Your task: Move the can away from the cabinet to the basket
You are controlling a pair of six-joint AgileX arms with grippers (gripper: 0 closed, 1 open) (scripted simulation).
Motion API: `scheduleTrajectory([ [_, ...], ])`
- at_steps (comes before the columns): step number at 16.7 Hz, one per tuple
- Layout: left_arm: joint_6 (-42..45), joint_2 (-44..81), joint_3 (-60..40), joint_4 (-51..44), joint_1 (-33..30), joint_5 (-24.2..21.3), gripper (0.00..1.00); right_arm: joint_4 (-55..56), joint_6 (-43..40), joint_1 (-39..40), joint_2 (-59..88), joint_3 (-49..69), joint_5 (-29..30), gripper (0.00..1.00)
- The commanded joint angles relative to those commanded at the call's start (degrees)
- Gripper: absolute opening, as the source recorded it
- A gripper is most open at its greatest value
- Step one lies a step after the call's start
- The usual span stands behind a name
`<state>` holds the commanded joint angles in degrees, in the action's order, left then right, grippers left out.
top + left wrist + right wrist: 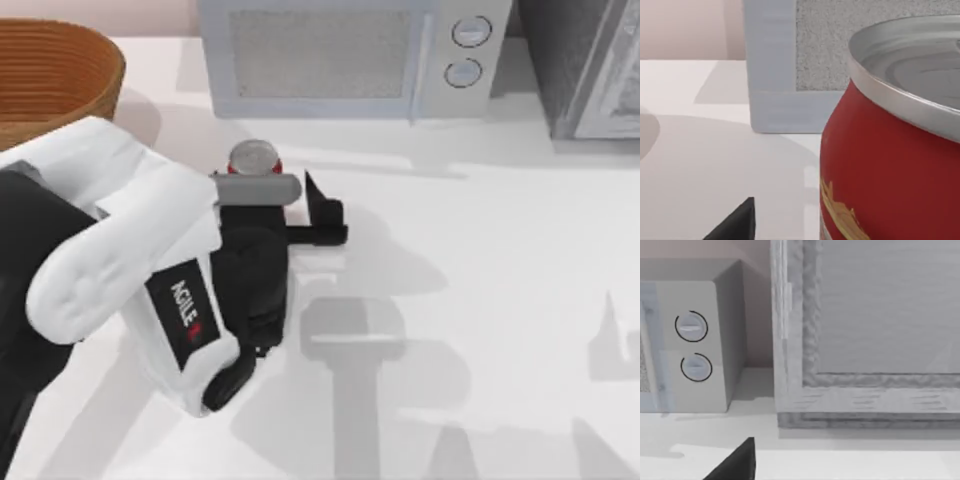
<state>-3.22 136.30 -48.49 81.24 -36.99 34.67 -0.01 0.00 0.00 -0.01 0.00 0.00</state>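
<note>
Reaching from the top view's left, my left gripper (300, 205) sits beside the red can (254, 160) fronting the microwave (330, 55), fingers apart, basket (50, 75) upper left. Left wrist: can (880, 165) looms close; centre before closing.

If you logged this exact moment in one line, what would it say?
left gripper: open, at can | can: upright before microwave | basket: far-left corner | cabinet: far right
</note>
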Motion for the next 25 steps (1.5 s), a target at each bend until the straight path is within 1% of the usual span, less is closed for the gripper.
scheduleTrajectory([
  [4, 0.0, 0.2, -0.4, -0.3, 0.3, -0.3, 1.0, 0.0, 0.0, 0.0, 0.0, 0.0, 0.0, 1.0],
  [17, 0.0, 0.2, -0.4, -0.3, 0.3, -0.3, 0.02, 0.0, 0.0, 0.0, 0.0, 0.0, 0.0, 1.0],
  [18, 0.0, 0.2, -0.4, -0.3, 0.3, -0.3, 0.0, 0.0, 0.0, 0.0, 0.0, 0.0, 0.0, 1.0],
  [25, 0.0, 0.2, -0.4, -0.3, 0.3, -0.3, 0.0, 0.0, 0.0, 0.0, 0.0, 0.0, 0.0, 1.0],
])
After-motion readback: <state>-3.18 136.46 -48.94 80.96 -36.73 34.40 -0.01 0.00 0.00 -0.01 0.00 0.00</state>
